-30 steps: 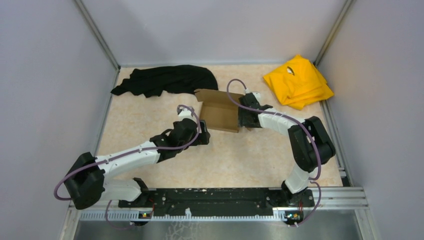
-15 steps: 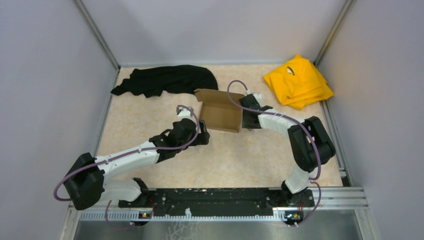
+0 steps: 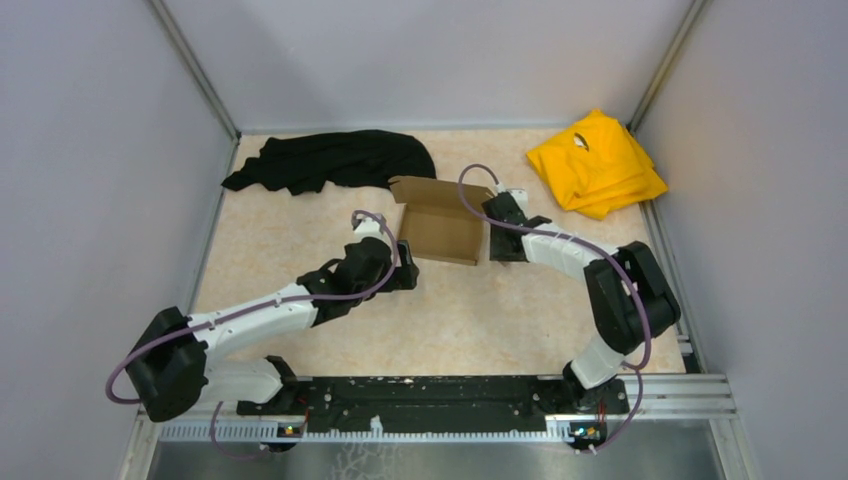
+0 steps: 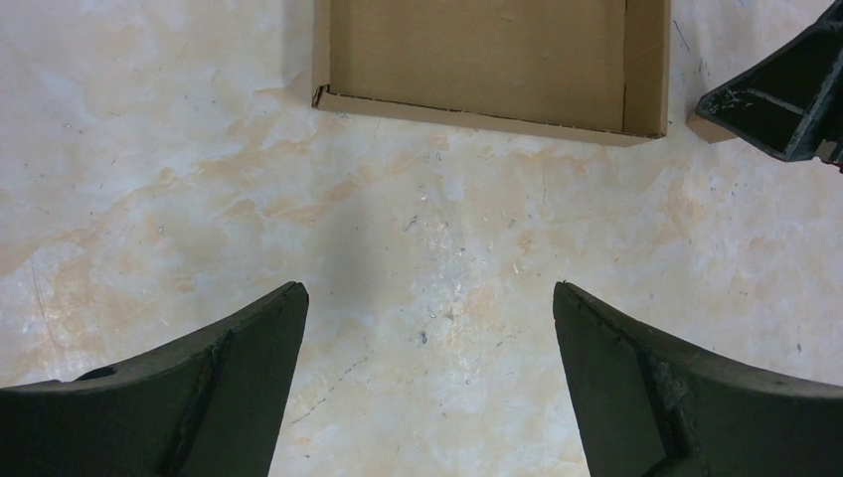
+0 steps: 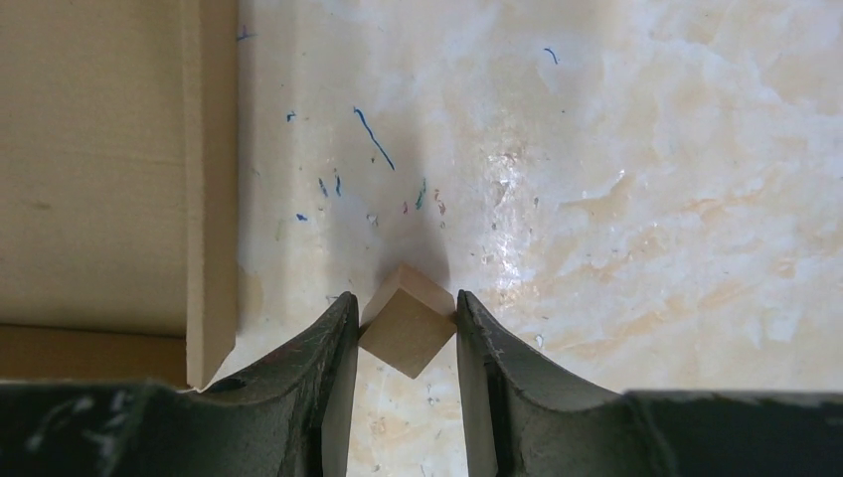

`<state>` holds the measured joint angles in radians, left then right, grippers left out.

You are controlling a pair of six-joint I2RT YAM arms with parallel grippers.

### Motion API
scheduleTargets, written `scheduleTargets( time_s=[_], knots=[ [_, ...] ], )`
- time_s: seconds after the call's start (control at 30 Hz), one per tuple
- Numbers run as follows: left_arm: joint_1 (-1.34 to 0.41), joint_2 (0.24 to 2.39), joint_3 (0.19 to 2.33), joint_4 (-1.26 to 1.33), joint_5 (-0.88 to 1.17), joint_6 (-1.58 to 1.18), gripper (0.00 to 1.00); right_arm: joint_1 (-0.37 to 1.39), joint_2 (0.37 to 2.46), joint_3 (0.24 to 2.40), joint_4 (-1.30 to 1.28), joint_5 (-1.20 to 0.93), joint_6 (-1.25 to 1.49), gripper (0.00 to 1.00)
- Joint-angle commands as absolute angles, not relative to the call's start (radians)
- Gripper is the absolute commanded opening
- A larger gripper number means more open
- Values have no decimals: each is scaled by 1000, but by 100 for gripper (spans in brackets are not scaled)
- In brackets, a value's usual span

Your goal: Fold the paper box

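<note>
The paper box [image 3: 440,232] is a shallow brown cardboard tray lying open in the middle of the table, its lid flap raised at the back. In the left wrist view the paper box [image 4: 477,55] lies ahead of my left gripper [image 4: 429,298], which is open over bare table. My left gripper [image 3: 408,272] sits at the box's near left corner. Just right of the box's wall [image 5: 211,189], my right gripper [image 5: 405,295] is shut on a tiny brown cube [image 5: 408,333], pinched corner to corner at the fingertips. My right gripper [image 3: 497,245] stands beside the box's right side.
A black cloth [image 3: 330,160] lies at the back left, touching the box's rear flap. A folded yellow cloth [image 3: 597,162] lies at the back right. Grey walls close the table on three sides. The cube [image 4: 708,127] and a right finger [image 4: 785,99] show in the left wrist view.
My right gripper has narrowed its jaws and drawn slightly right, off the box's side. The left arm and the box have not moved.
</note>
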<state>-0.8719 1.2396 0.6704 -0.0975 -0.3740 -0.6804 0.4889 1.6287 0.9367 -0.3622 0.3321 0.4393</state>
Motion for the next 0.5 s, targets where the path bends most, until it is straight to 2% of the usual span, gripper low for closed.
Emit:
scheduleTargets(
  time_s=[0.0,0.23,0.47],
  knots=[
    [-862,1210,657,-92,-376,-680,98,494,1517,939,-385,341,417,26],
    [-855,1185,643,-100,-388,-678,98,514,1456,1007,-414,281,403,26],
    [-850,1153,629,-113,-392,-682,98,605,1571,1186,-433,292,407,26]
  ],
)
